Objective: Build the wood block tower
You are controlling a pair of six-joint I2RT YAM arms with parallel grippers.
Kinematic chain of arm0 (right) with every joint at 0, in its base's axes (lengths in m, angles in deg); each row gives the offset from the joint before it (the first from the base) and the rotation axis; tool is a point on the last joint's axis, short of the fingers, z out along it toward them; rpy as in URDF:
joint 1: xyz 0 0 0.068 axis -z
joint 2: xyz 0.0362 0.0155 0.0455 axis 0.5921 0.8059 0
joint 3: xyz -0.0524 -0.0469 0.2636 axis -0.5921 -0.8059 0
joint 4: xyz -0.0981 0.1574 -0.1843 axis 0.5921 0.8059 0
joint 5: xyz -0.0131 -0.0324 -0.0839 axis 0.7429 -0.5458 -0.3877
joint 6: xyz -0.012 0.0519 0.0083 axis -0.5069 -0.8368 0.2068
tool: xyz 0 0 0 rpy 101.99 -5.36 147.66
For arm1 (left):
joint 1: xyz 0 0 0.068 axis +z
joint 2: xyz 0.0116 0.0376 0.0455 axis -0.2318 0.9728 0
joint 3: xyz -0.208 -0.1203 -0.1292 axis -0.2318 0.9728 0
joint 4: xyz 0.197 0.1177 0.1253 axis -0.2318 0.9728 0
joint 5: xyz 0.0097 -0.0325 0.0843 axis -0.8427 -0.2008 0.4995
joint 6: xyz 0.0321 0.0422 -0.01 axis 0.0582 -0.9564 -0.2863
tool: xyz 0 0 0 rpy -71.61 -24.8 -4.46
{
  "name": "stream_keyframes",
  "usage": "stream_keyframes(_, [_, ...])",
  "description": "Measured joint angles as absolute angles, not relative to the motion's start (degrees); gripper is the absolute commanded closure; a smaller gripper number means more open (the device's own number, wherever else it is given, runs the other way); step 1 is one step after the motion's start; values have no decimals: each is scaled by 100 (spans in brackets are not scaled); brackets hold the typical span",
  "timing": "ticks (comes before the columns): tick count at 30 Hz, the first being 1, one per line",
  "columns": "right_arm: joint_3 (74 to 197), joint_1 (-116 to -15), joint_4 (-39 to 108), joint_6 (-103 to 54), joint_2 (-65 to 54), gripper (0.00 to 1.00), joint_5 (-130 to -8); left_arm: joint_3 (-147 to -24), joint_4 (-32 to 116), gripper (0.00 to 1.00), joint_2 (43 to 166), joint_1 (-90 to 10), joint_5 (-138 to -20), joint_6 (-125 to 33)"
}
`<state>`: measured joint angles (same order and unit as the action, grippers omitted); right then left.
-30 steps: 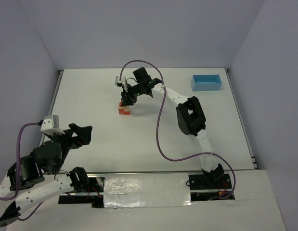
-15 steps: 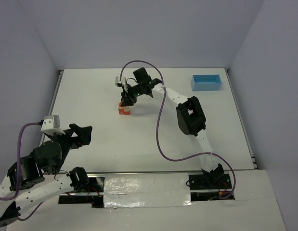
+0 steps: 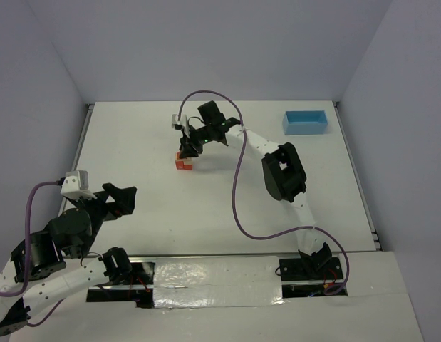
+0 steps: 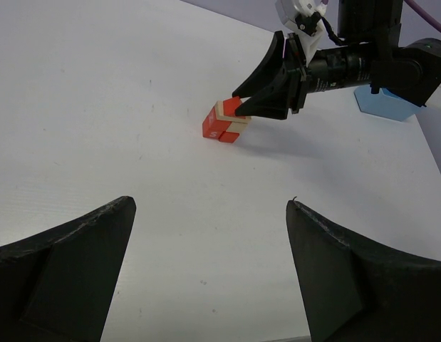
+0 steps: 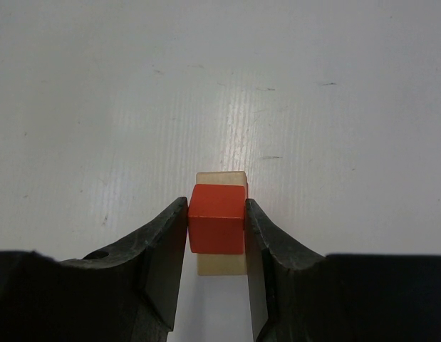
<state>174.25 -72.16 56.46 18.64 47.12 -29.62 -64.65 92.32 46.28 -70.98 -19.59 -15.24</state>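
Note:
The wood block tower (image 3: 183,162) stands at mid-table: red-orange cubes with a pale tan piece across them. In the left wrist view (image 4: 224,122) it shows a red cube on top of the tan piece. My right gripper (image 3: 185,148) reaches down onto the tower top. In the right wrist view it (image 5: 216,208) is shut on the top red cube (image 5: 217,219), with a finger touching each side. The tan piece (image 5: 221,265) lies right under that cube. My left gripper (image 3: 127,197) is open and empty, near the front left, well short of the tower (image 4: 209,203).
A light blue tray (image 3: 305,122) sits at the back right, also seen in the left wrist view (image 4: 386,104). The right arm and its purple cable (image 3: 236,178) stretch from the near edge to the tower. Walls close the table on three sides.
The right wrist has shifted very slightly over the tower. The blocks and the left arm have not moved.

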Motion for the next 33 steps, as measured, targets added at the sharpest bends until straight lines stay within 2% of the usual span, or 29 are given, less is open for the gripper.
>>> stream_keyframes(33, [17327,-7166,5436,1666,4688,60,-2964,-6465,9192,0,4628,-7098,-1998,-1528])
